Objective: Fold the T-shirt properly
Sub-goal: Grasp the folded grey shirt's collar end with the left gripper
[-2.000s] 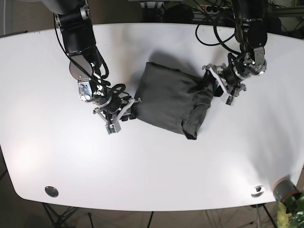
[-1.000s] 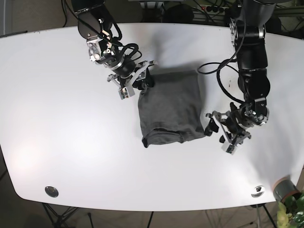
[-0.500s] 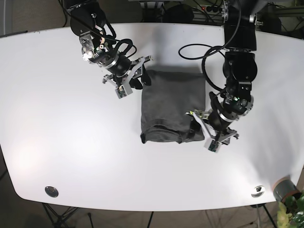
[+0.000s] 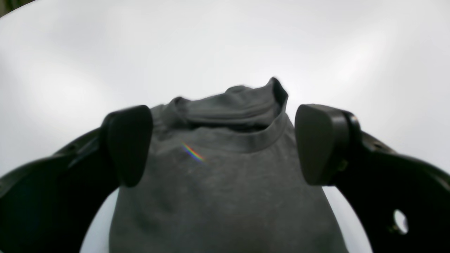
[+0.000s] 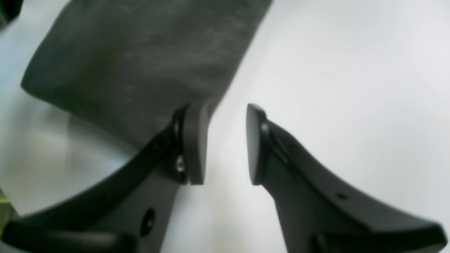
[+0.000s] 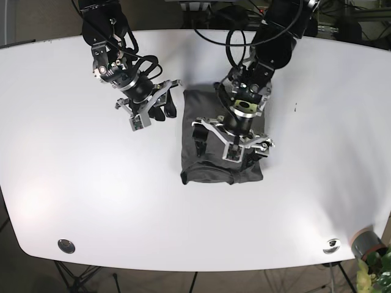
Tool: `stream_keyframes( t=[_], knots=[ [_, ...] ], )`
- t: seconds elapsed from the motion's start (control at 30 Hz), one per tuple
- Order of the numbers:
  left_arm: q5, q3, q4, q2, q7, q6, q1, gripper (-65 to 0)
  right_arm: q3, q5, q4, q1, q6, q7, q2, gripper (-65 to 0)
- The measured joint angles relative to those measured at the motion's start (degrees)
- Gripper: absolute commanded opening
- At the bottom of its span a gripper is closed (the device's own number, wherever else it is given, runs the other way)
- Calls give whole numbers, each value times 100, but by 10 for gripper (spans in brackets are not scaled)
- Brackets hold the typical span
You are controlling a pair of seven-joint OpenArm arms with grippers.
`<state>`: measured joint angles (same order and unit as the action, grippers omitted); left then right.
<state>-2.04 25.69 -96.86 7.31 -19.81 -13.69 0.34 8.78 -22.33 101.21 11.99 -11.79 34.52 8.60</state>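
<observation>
The dark grey T-shirt (image 6: 214, 116) lies folded in a tall rectangle at the table's middle. In the left wrist view the shirt (image 4: 218, 189) fills the lower half, its collar end pointing away. My left gripper (image 6: 234, 140) hovers over the shirt's middle, open wide, its black fingertips (image 4: 128, 144) straddling the cloth with nothing pinched; the gripper (image 4: 225, 144) points nearly level out over it. My right gripper (image 6: 149, 111) sits off the shirt's upper left corner. In the right wrist view it (image 5: 225, 144) has its jaws a narrow gap apart and empty, the shirt's edge (image 5: 140, 63) just beyond them.
The white table (image 6: 91, 195) has round metal fittings near its front edge at left (image 6: 66, 246) and right (image 6: 332, 245). A grey pot with a plant (image 6: 368, 245) stands off the front right corner. Cables (image 6: 269, 12) hang behind the far edge.
My left arm swung from the shirt's lower right edge to above its middle. My right gripper drew back to the left from the shirt's top left corner. The shirt kept its folded shape.
</observation>
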Motion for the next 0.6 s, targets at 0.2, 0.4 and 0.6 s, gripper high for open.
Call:
stream_keyframes(
  t=[0.2,0.4,0.6],
  knots=[
    [157,249,638,9,540,-365,271,-15,-17,7,-2,-2,-2,20,13,-477],
    [199,387,1764,13,1117,-496,227,-15,-22,7,-4,-4,0,22,15,-477],
    [-59,457,2850,282,2098,179,-321,-17,-15,-57,0,-20,-7,4,-2,-477]
  ],
)
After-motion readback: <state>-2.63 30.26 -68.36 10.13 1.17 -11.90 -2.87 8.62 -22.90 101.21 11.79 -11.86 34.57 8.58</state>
